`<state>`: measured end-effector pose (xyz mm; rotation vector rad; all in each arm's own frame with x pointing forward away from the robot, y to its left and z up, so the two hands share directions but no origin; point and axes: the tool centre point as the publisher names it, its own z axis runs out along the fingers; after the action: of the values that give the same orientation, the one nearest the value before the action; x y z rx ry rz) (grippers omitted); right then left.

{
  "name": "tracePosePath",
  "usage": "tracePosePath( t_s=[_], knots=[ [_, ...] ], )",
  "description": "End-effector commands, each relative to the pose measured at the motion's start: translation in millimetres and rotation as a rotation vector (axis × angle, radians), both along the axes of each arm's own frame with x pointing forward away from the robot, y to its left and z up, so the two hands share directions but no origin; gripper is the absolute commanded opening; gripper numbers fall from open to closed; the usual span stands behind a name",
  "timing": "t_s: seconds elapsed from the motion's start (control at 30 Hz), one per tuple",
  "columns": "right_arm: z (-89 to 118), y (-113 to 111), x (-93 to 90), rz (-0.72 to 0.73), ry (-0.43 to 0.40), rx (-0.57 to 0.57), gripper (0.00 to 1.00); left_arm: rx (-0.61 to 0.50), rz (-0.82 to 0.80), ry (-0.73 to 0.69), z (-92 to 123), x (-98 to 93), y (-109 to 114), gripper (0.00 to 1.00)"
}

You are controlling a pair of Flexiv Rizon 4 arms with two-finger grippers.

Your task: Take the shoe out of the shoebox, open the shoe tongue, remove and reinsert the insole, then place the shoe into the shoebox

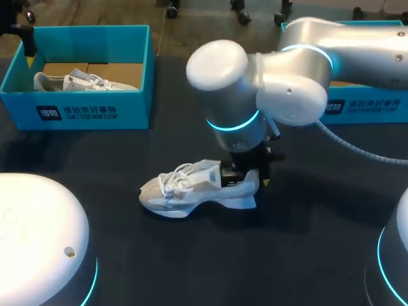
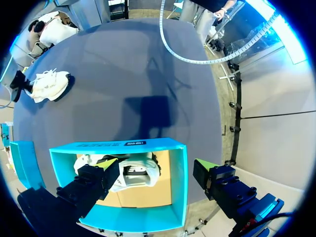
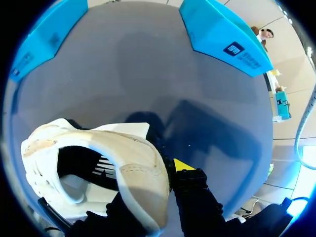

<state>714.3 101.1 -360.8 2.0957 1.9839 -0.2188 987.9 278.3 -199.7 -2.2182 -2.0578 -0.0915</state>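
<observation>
white mesh and pale leather: the shoe [image 1: 191, 188] stands on its sole on the dark table [image 1: 319, 223], out in the open and well apart from both boxes. its long axis runs across the table, toe toward my left side and heel toward my right, with the tongue standing up above the laces.

the right arm [image 1: 306, 70] comes in from the right, reaches past the middle and bends straight down over the heel. the right gripper [image 1: 247, 177] pinches the heel wall; in the right wrist view a yellow-tipped finger [image 3: 182, 165] lies against the outside of the heel and the other finger sits on the inner side.

the left gripper [image 2: 155, 169] hangs over the teal shoebox [image 1: 95, 111] at the far left, fingers spread wide and holding nothing, one above the inside and one beyond a side wall. a second shoe [image 1: 76, 81] lies inside, lengthwise. a dark label [image 1: 49, 113] with white print marks the box's front wall. another teal shoebox [image 1: 363, 105] sits behind the right arm.
</observation>
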Motion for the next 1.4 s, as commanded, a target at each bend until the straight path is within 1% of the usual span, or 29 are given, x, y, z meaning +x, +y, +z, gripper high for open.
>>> tracePosePath(
  t_s=[0.03, 0.43, 0.73, 0.87, 0.9, 0.93, 0.97, 1.0, 1.03, 1.07, 1.17, 1.2, 1.27, 1.37, 1.4],
  knots=[
    [-8.4, -3.0, -3.6, 0.011, -0.007, 0.027, 0.00, 0.001, 0.000, -0.001, -0.1, -0.1, 0.2, 1.00],
    [-20.7, -3.5, -7.0, 0.004, 0.012, 0.040, 0.00, 0.001, 0.000, -0.001, -0.1, -0.1, 0.2, 1.00],
    [-32.2, -6.3, -3.4, 0.012, 0.012, 0.067, 0.00, 0.001, 0.000, -0.001, -0.1, -0.1, 0.2, 1.00],
    [-33.3, -7.4, -3.1, 0.012, 0.014, 0.079, 0.00, 0.001, 0.000, -0.001, -0.1, -0.1, 0.2, 1.00],
    [-33.2, -7.9, -3.1, 0.011, 0.014, 0.081, 0.24, 0.001, 0.000, -0.001, -0.1, -0.1, 0.2, 1.00],
    [-32.9, -8.3, -3.2, 0.009, 0.013, 0.086, 0.37, 0.001, 0.000, -0.001, -0.1, -0.1, 0.2, 1.00],
    [-32.5, -8.6, -3.2, 0.010, 0.011, 0.089, 0.44, 0.001, 0.000, -0.001, -0.1, -0.1, 0.2, 1.00],
    [-31.5, -8.7, -3.1, 0.010, 0.011, 0.090, 0.60, 0.001, 0.000, -0.001, -0.1, -0.1, 0.2, 1.00],
    [-30.1, -8.6, -2.9, 0.012, 0.009, 0.097, 0.98, 0.001, 0.000, -0.001, -0.1, -0.1, 0.2, 1.00],
    [-27.5, -8.5, -2.8, 0.013, 0.005, 0.103, 1.00, 0.001, 0.000, -0.001, -0.1, -0.1, 0.2, 1.00],
    [-17.3, -8.2, -2.8, 0.003, -0.007, 0.124, 1.00, 0.001, 0.000, -0.001, -0.1, -0.1, 0.2, 1.00],
    [-13.9, -8.1, -2.7, -0.006, 0.000, 0.134, 1.00, 0.001, 0.000, -0.001, -0.1, -0.1, 0.2, 1.00],
    [-8.2, -9.9, -2.5, -0.004, -0.003, 0.168, 1.00, 0.001, 0.000, -0.001, -0.1, -0.1, 0.2, 1.00],
    [9.0, -15.2, -3.2, -0.010, -0.005, 0.249, 1.00, 0.001, 0.000, -0.001, -0.1, -0.1, 0.2, 1.00],
    [14.4, -17.2, -3.3, -0.017, 0.011, 0.267, 1.00, 0.001, 0.000, -0.001, -0.1, -0.1, 0.2, 1.00]
  ],
)
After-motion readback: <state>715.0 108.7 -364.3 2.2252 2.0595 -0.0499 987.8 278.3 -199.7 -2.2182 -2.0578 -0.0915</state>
